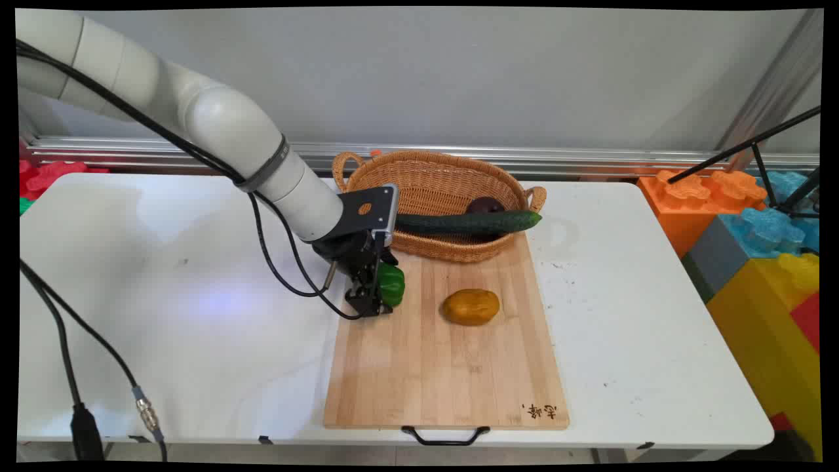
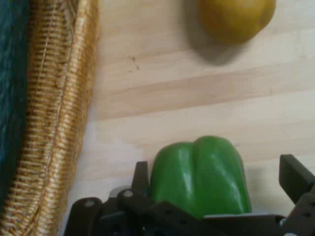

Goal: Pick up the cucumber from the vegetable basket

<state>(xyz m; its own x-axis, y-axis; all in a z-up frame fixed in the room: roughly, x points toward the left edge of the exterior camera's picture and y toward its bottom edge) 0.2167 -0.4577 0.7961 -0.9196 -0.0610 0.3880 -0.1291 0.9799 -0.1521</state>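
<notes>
A green bell pepper (image 1: 394, 285) lies at the far left corner of the wooden cutting board (image 1: 446, 367). My gripper (image 1: 372, 296) is down at the board around it. In the hand view the pepper (image 2: 199, 174) sits between the fingers of my open gripper (image 2: 216, 169). The left finger (image 2: 141, 174) is against its side. The right finger (image 2: 294, 176) stands apart from it. A yellow-brown potato-like vegetable (image 1: 470, 306) rests on the board to the right, seen as the yellow-brown vegetable (image 2: 236, 17) at the top of the hand view.
A wicker basket (image 1: 432, 180) stands just behind the board, its wicker wall (image 2: 59, 123) close on the hand view's left. A long cucumber (image 1: 468, 222) lies across its rim and a dark round item (image 1: 485, 206) sits inside. Big toy blocks (image 1: 754, 236) stand at the right.
</notes>
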